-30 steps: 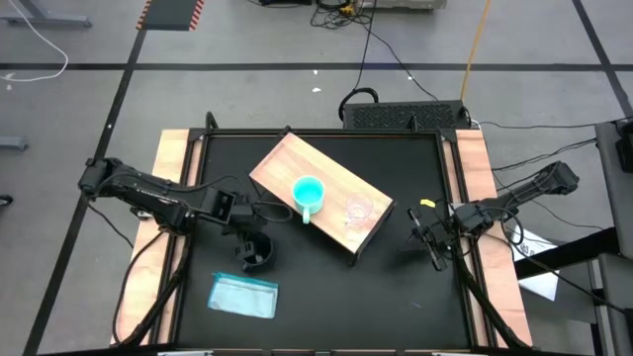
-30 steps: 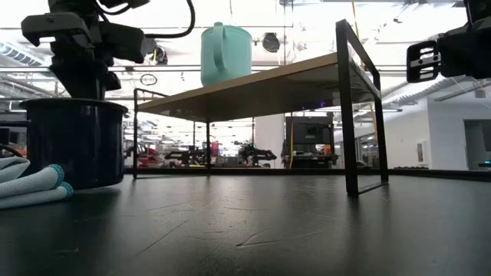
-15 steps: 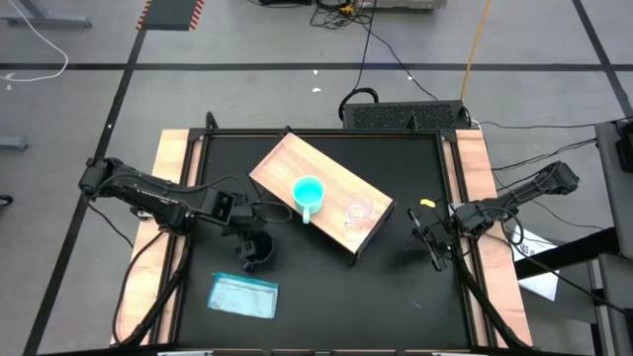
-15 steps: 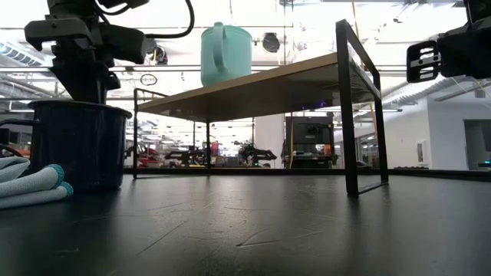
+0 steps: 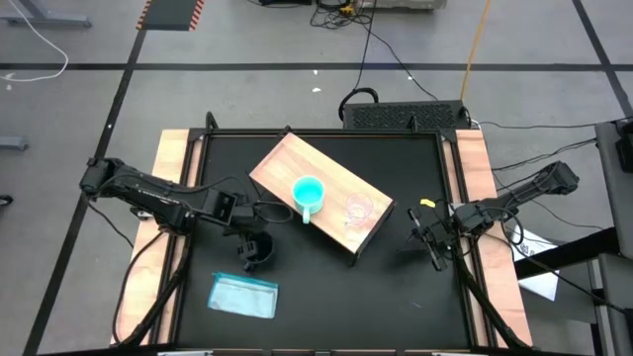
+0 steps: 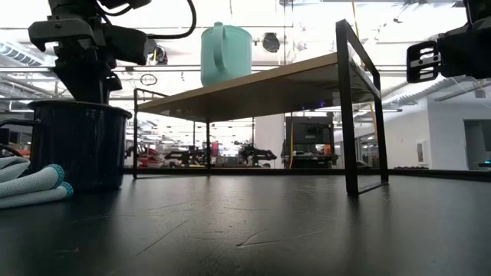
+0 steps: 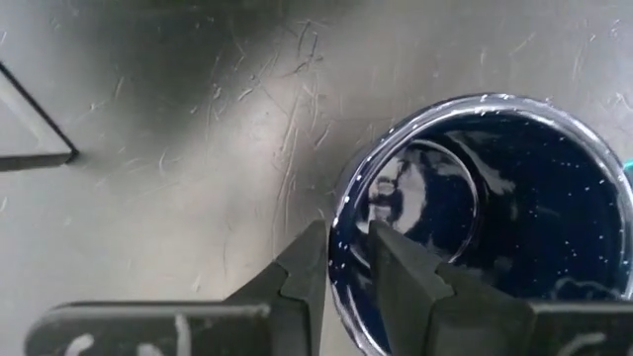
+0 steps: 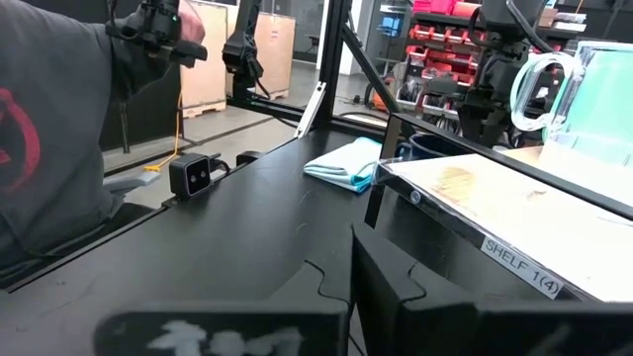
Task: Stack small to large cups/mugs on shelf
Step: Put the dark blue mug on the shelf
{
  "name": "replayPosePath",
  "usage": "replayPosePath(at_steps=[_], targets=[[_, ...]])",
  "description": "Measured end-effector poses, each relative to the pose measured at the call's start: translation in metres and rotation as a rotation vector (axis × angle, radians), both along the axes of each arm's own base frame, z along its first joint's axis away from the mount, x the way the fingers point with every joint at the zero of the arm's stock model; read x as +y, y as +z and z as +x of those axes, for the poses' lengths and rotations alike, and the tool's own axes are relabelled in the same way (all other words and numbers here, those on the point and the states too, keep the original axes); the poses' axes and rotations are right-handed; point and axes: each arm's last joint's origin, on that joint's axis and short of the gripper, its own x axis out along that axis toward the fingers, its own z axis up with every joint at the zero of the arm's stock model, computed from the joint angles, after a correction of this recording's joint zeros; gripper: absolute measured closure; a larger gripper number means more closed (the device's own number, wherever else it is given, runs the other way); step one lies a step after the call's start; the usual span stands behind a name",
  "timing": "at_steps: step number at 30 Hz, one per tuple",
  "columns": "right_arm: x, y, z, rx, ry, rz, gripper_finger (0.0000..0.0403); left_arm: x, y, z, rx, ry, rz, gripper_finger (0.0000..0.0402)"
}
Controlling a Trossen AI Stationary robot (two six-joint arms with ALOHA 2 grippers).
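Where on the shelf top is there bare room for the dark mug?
The shelf is bare at its far-left end, beyond the turquoise mug. The clear cup crowds the other end. The left tool grips the dark mug by its rim.

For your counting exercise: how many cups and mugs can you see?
3: turquoise handled mug and small clear cup on the light-wood shelf; dark navy mug on the tabletop, in the left gripper.

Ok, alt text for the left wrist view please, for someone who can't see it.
Looking down past the left gripper, its two dark fingers pinch the rim of a navy mug, one inside and one outside. The mug stands on the scratched black table, its glossy speckled inside apparently empty.
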Motion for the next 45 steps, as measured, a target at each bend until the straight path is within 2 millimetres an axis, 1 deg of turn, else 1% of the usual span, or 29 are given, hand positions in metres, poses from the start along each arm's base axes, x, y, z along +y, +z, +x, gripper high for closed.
replayPosePath(at_steps=[13, 22, 35, 40, 45], targets=[[0.0, -0.001, 0.0, 0.007, 0.0, -0.003, 0.0403, 0.0, 0.001, 0.003, -0.032, -0.041, 0.009, 0.0318], [0.0, -0.001, 0.0, 0.013, -0.001, 0.01, 0.0403, 0.0, -0.001, -0.002, 0.027, -0.03, 0.014, 0.0318], [0.0, -0.001, 0.0, 0.013, -0.001, 0.011, 0.0403, 0.0, -0.001, -0.002, 0.027, -0.036, -0.001, 0.032], [0.0, -0.001, 0.0, 0.013, -0.001, 0.011, 0.0403, -0.001, -0.005, 0.0, 0.049, -0.036, 0.001, 0.0333], [0.0, -0.001, 0.0, 0.012, -0.001, 0.011, 0.0403, -0.002, -0.017, 0.007, 0.106, -0.055, 0.006, 0.0361]])
